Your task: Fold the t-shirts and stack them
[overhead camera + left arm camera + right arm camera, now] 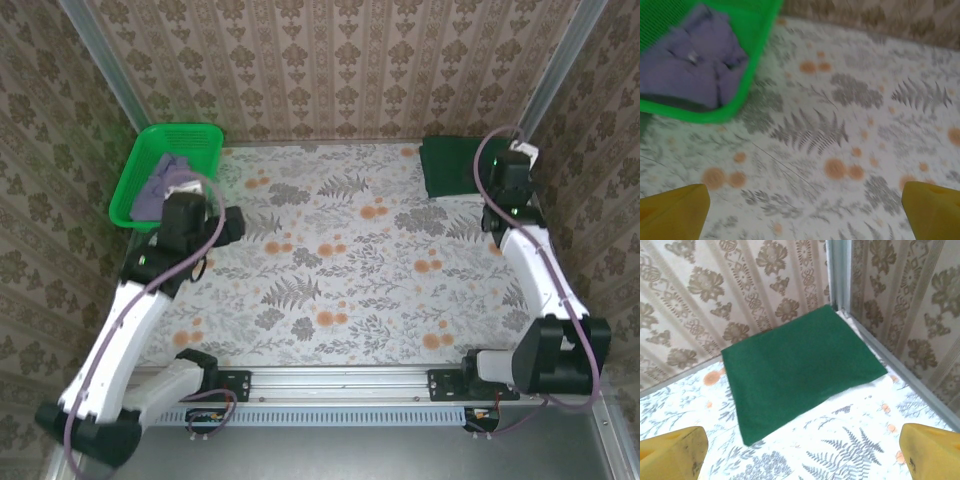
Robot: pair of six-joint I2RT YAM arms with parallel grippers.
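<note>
A dark green t-shirt (800,365) lies folded flat in the back right corner of the table (455,165). A pale strip of cloth (860,388) peeks out under its near right edge. My right gripper (802,455) hovers just in front of it, open, with nothing between its yellow fingers (675,452). From above, the right gripper (503,170) is at the shirt's right edge. A greyish-lavender t-shirt (690,70) lies crumpled in the green basket (755,55). My left gripper (805,212) is open and empty above the bare tablecloth, a short way right of the basket (165,170).
The basket stands in the back left corner, against the wallpapered wall. Metal frame posts (837,275) run up the back corners. A flowered tablecloth (340,270) covers the middle of the table. A rail (340,385) runs along the near edge between the arm bases.
</note>
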